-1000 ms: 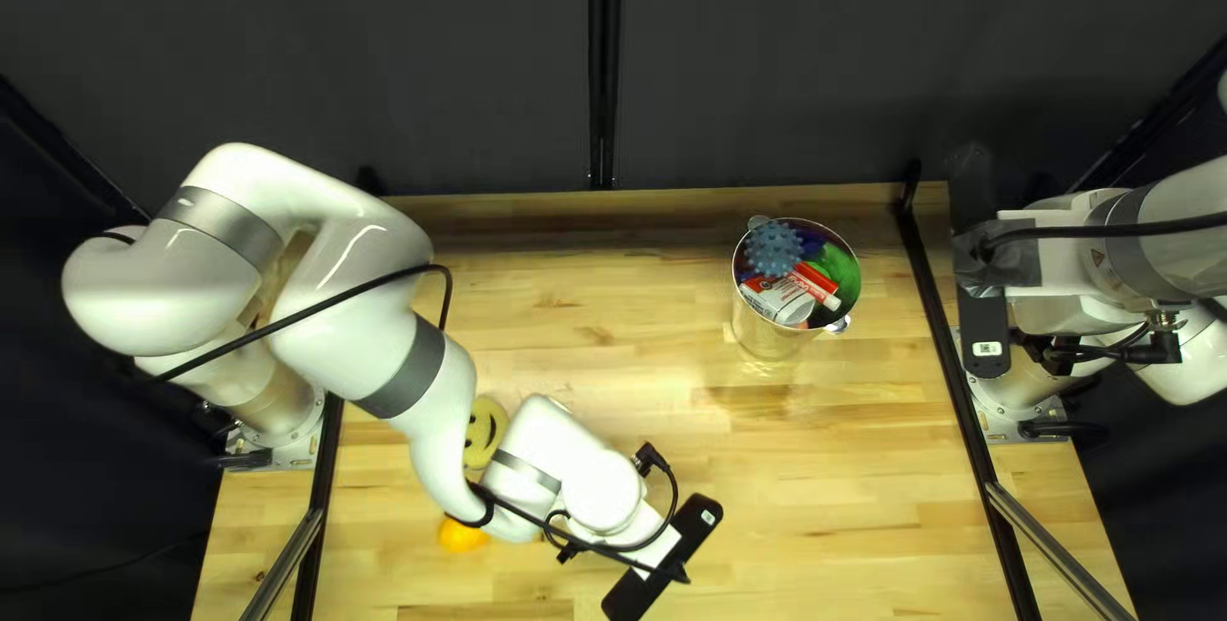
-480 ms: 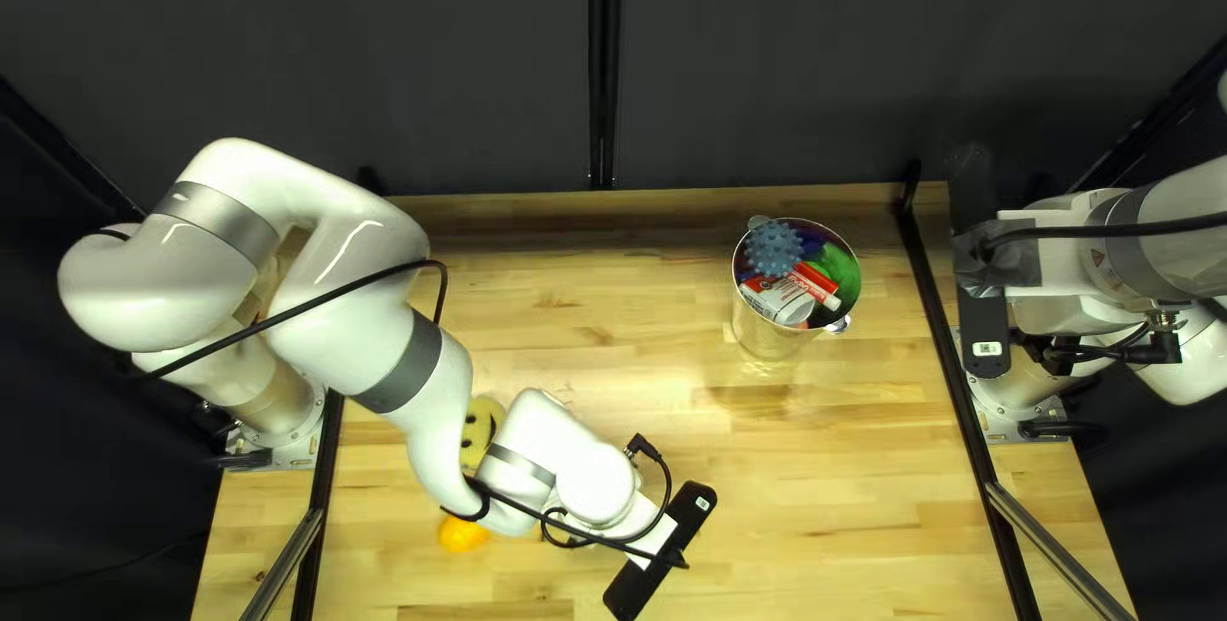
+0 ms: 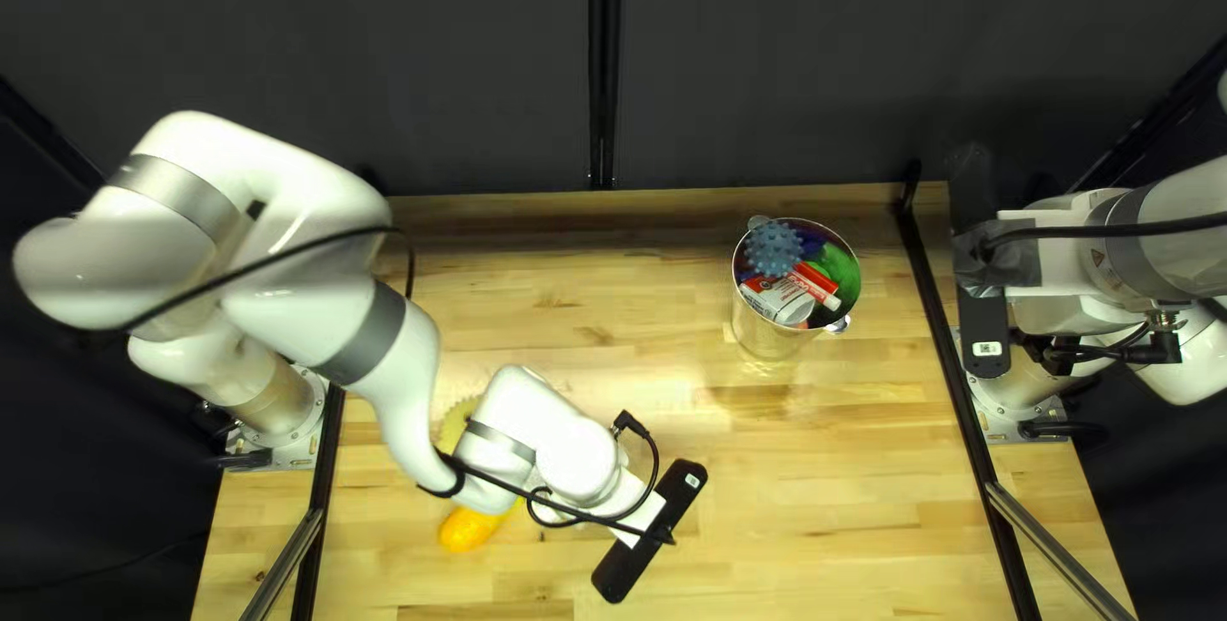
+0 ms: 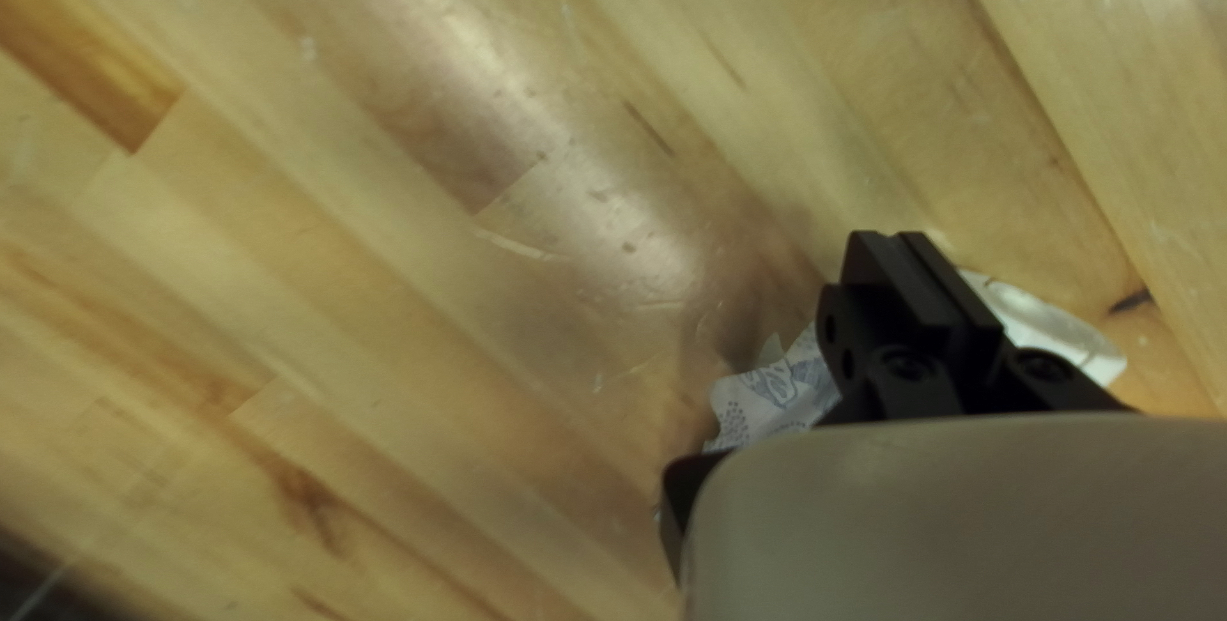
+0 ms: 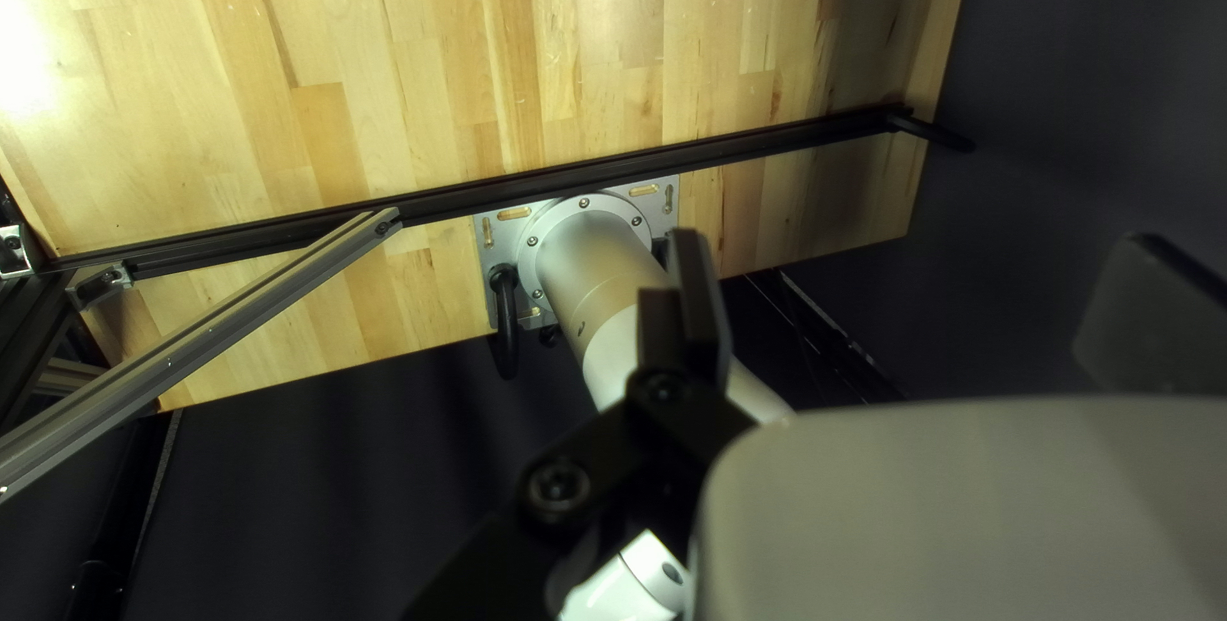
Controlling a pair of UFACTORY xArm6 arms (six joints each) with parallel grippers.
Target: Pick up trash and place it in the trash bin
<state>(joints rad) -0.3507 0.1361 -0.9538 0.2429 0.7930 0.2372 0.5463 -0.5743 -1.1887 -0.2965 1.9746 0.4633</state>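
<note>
My left gripper (image 3: 649, 532) is low at the lower middle of the top left view, its fingertips hidden under the wrist. In the left wrist view, my left gripper (image 4: 905, 251) has its fingers together on a crumpled white wrapper (image 4: 773, 394) with grey print. A white piece (image 4: 1048, 330) shows past the other side of the fingers; I cannot tell whether it is the same wrapper. The silver bin (image 3: 764, 334) stands upright right of centre. My right gripper (image 3: 982, 238) is beside the right rail; in the right wrist view, my right gripper (image 5: 914, 302) stands open, fingers far apart.
Inside the bin are a spiky blue ball (image 3: 775, 248), a red-and-white tube (image 3: 813, 285) and green stuff. A yellow smiley object (image 3: 456, 422) is partly hidden by my left arm; an orange item (image 3: 468, 530) lies below it. Black rails (image 3: 956, 378) flank the table.
My left arm has drawn back toward the left, its wrist shifting slightly left and toward the table's far side. More of the orange item shows. The right arm and bin have not moved.
</note>
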